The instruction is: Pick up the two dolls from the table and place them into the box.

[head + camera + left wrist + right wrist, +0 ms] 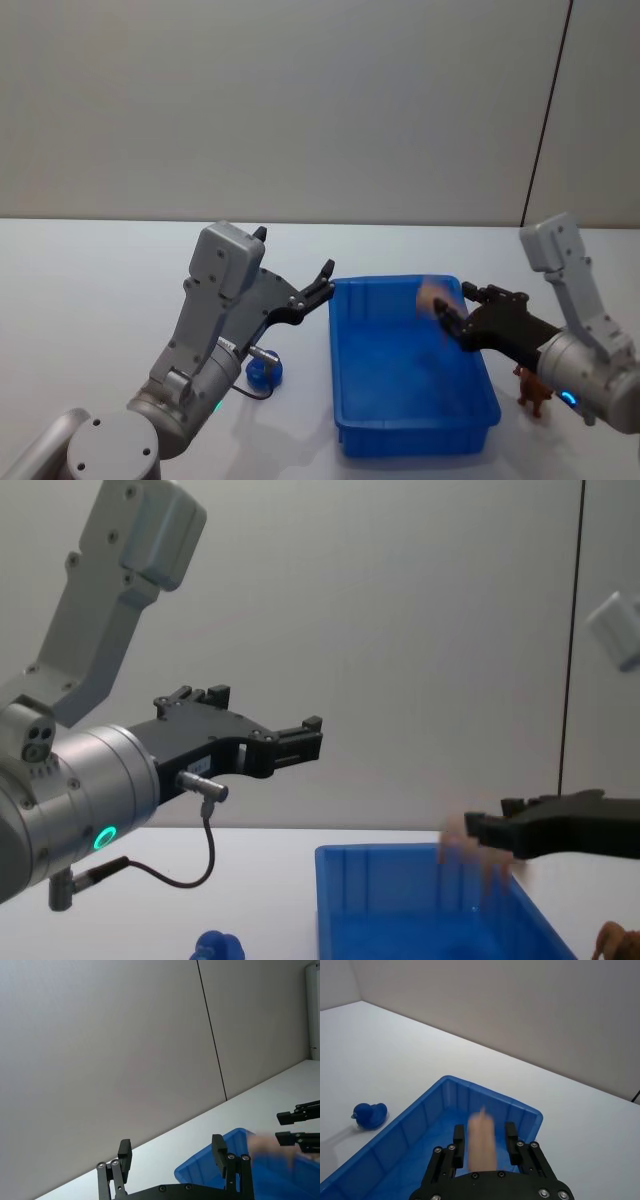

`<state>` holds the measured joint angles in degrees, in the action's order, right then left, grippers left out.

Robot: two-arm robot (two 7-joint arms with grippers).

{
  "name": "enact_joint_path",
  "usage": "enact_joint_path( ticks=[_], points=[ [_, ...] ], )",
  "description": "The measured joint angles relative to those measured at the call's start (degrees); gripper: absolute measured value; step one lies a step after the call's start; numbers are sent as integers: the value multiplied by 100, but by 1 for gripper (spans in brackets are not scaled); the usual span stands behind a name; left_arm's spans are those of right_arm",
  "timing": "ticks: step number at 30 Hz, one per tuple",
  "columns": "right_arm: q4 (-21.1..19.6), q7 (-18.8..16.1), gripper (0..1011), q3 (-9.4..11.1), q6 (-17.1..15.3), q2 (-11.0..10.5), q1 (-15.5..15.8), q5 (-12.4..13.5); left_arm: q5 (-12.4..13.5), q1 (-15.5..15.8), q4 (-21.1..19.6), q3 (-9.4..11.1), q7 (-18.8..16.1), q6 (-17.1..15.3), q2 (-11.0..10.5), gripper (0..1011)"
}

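The box (pixel 420 437) sits on the white desk (pixel 90 290) toward its near edge, a little to the right of the middle, with its long sides running from the near edge toward the far one. The right pincer (pixel 484 1130) reaches in from the desk's right side and hangs over the far right part of the box, above its rim. Its fingers are spread, and between them is a pale, tan, blurred thing (pixel 433 293) too smeared to identify. In the right wrist view there is a gap on each side of it, so the fingers do not appear to press on it. The brown doll (pixel 533 390) stands upright on the desk just outside the box's right wall, close to the box's near right corner and below the right arm. The blue doll (pixel 265 372) lies on the desk to the left of the box, near its left wall but not touching it, and a thin cable (pixel 205 865) from the left arm loops down just above it. The left pincer (pixel 312 738) is held high above the desk, left of the box's far left corner, with its fingers spread wide and nothing between them.
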<state>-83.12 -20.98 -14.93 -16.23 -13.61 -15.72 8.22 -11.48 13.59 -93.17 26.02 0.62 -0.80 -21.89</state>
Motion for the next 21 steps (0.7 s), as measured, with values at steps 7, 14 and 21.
enact_joint_path(
  ticks=[7, 14, 21],
  points=[
    [129, -47, 643, -57, -108, 74, -103, -64, 0, 0, 0, 0, 0, 0, 0, 1001],
    [138, 13, 852, -57, -105, 85, -128, -65, 0, 0, 0, 0, 0, 0, 0, 1002],
    [-15, 273, 1001, 28, -64, 5, -31, 40, 0, 0, 0, 0, 0, 0, 0, 1002]
  ],
)
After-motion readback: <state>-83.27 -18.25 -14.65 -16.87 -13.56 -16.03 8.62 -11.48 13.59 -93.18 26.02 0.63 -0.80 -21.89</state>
